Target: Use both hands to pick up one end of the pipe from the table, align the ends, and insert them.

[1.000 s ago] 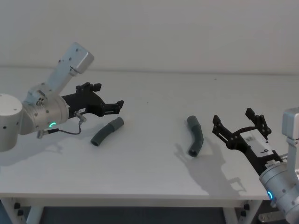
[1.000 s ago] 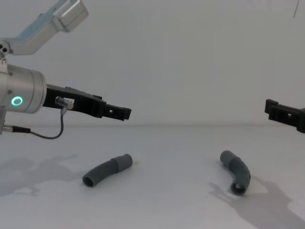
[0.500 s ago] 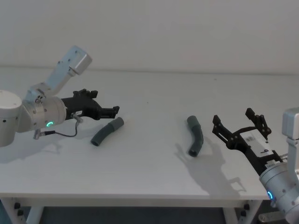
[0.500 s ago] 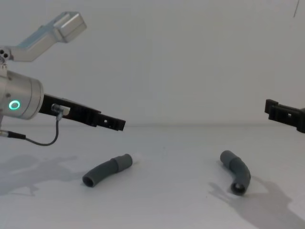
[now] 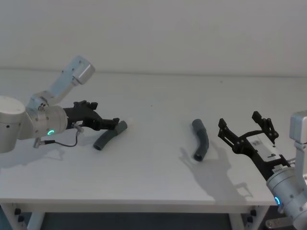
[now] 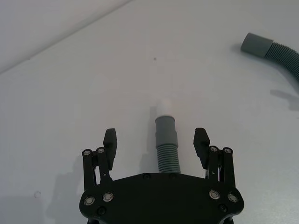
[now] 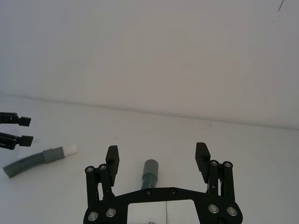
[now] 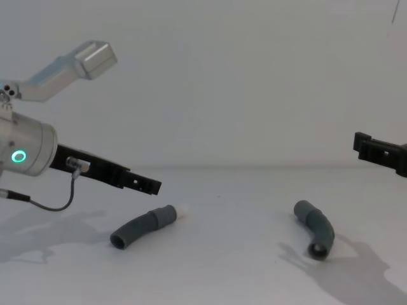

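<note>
Plain white wall (image 5: 192, 33), white table (image 5: 153, 184), pale legs (image 5: 238, 220), dark floor (image 5: 134, 223) beneath

Head camera looks down on the table (image 5: 144, 177), chest camera skims low across it, wrist cameras ride close; all share the spigot-tipped hose piece (image 5: 108, 137) and plain hose piece (image 5: 204, 141).

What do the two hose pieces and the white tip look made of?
The left hose piece and the right hose piece look like flexible grey plastic or rubber, matte: ribbed bodies, smooth cuffs, no glare. The white spigot looks like harder plastic, though that is uncertain. The open left gripper hovers over the left hose piece.
</note>
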